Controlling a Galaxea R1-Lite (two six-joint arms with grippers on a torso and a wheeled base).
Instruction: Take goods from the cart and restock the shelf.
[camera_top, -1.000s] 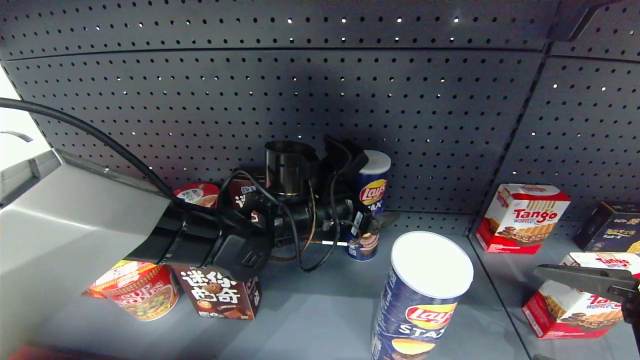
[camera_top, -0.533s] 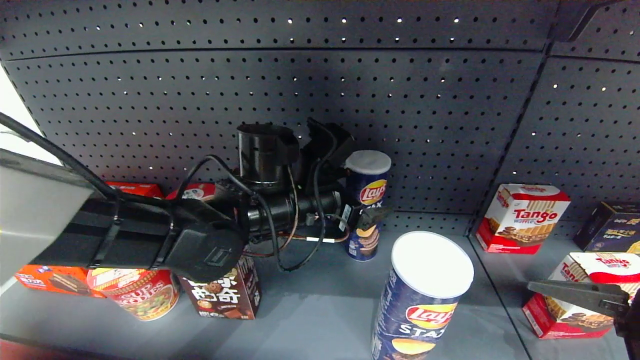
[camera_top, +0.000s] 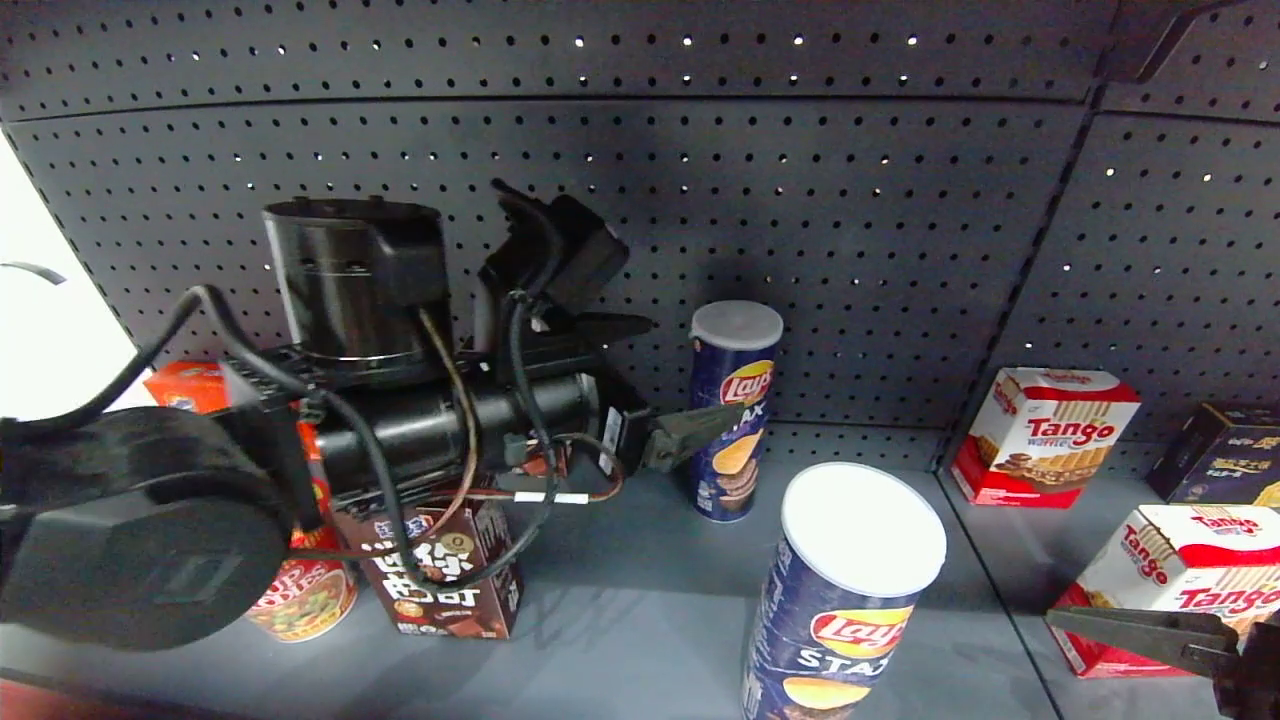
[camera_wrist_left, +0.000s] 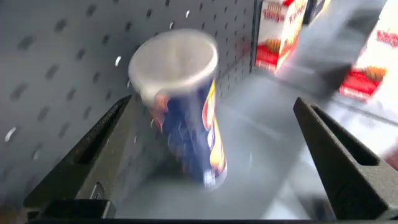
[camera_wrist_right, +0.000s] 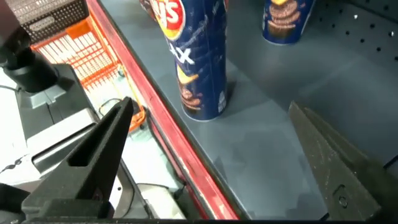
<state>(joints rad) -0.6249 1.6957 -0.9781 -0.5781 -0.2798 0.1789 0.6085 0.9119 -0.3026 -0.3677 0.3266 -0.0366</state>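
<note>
Grey metal shelf with a dark pegboard back, partly stocked. The rear chips can stands upright against the pegboard. A front chips can stands upright near the shelf's front edge. The left gripper sits just beside the rear can, jaws wide apart and holding nothing (the left wrist view is blurred, so contact between a finger and the can cannot be ruled out). The right gripper hangs low at the shelf's right front, jaws likewise spread and empty.

Assessment: the rear can appears placed and released. The next move calls for drawing the left arm straight back, clear of both cans, then fetching from the orange cart below. A brown biscuit box, cup noodles and wafer boxes flank the cans.
</note>
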